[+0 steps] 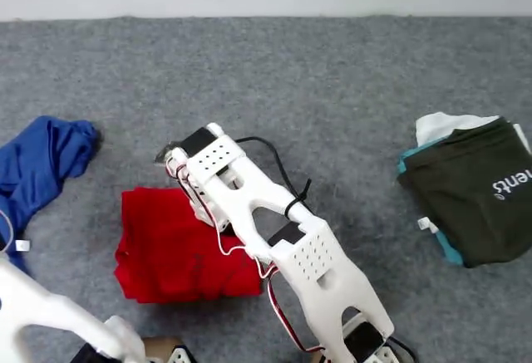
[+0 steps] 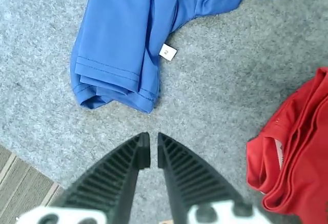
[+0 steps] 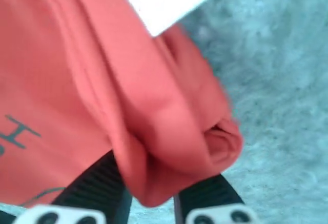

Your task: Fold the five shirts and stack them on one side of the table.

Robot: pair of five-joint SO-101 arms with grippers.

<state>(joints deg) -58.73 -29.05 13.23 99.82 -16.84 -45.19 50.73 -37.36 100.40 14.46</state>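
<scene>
Across the grey, carpet-like worktop point(image 1: 332, 89) everything is placed around the folded red cloth shirt point(image 1: 166, 255), which lies near the front edge, left of centre. Over that red shirt's right side stretches the white jointed right arm point(image 1: 274, 230). Its black ribbed pincer point(image 3: 151, 196) is clamped on a thick rolled fold of red fabric at the shirt's edge.

Well to the right of the red shirt, by the worktop's side, sits a stack of folded shirts point(image 1: 470, 188). A dark one with pale lettering point(image 1: 482, 213) is on top, with a teal layer point(image 1: 449, 251) and a white one point(image 1: 453, 124) peeking out beneath.

To the left of the red shirt, apart from it, lies a loose blue knit shirt point(image 1: 37, 172), unfolded and bunched. The white left arm point(image 1: 41, 309) stands at the front, left of the red shirt. Its black left pincer point(image 2: 154, 149) hangs above bare worktop between the blue and red shirts, fingers drawn to a narrow slit, gripping nothing. A small white tag point(image 2: 167, 52) shows on the blue shirt's edge nearest the red one.
</scene>
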